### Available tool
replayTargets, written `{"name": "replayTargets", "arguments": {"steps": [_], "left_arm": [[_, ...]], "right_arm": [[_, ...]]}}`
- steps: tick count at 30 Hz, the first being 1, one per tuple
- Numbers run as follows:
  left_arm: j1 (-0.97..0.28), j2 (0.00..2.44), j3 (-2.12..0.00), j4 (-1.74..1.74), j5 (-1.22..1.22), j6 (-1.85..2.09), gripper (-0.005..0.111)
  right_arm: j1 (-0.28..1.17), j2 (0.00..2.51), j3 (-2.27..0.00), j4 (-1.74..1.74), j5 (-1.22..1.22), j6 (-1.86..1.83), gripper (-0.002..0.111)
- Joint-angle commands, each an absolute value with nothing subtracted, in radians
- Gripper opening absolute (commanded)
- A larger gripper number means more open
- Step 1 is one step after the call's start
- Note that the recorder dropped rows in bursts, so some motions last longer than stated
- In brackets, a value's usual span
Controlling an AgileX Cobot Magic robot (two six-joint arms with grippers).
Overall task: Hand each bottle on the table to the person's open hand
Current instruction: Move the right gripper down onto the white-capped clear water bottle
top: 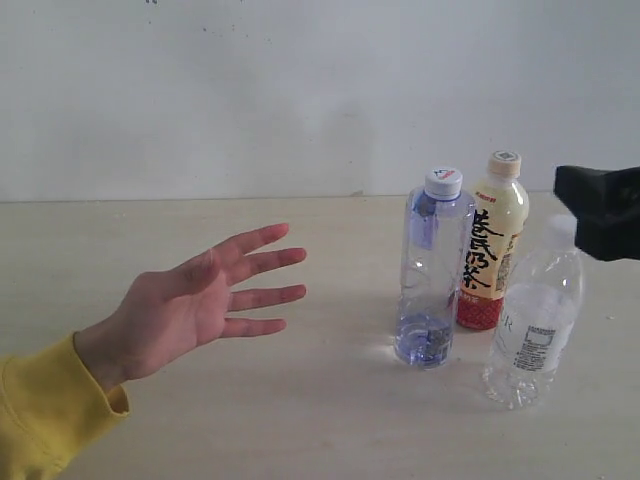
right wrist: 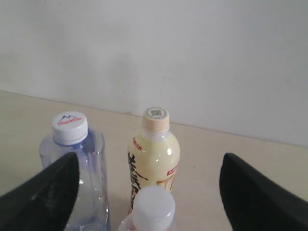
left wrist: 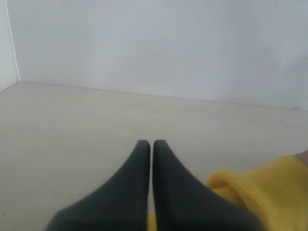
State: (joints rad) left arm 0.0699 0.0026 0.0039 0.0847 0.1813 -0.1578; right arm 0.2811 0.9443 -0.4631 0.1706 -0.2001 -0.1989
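Note:
Three bottles stand upright on the beige table (top: 300,420), right of centre. The blue-tinted clear bottle (top: 432,270) (right wrist: 77,163) is leftmost. Behind it stands the cream bottle (top: 494,245) (right wrist: 153,154) with black characters and a red base. The clear white-capped bottle (top: 535,320) (right wrist: 154,207) is nearest. My right gripper (top: 600,210) (right wrist: 149,185) hangs open just in front of that clear bottle, its cap between the spread fingers. The person's open hand (top: 200,300), palm sideways with a yellow cuff (top: 45,410) (left wrist: 264,187), waits at left. My left gripper (left wrist: 151,143) is shut and empty.
A plain grey-white wall (top: 300,90) runs behind the table. The yellow sleeve lies right beside my left gripper in the left wrist view. Bare tabletop separates the hand from the bottles.

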Motion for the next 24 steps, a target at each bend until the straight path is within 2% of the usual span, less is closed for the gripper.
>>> {"name": "replayTargets", "arguments": {"steps": [1,24], "left_arm": [[0.073,0.000,0.000,0.086,0.179,-0.161,0.004],[0.073,0.000,0.000,0.086,0.179,-0.161,0.004]], "right_arm": [[0.288,1.060,-0.468,0.168,-0.293,-0.211,0.075],[0.288,1.417,-0.469,0.176,-0.621,-0.184,0.075]]}}
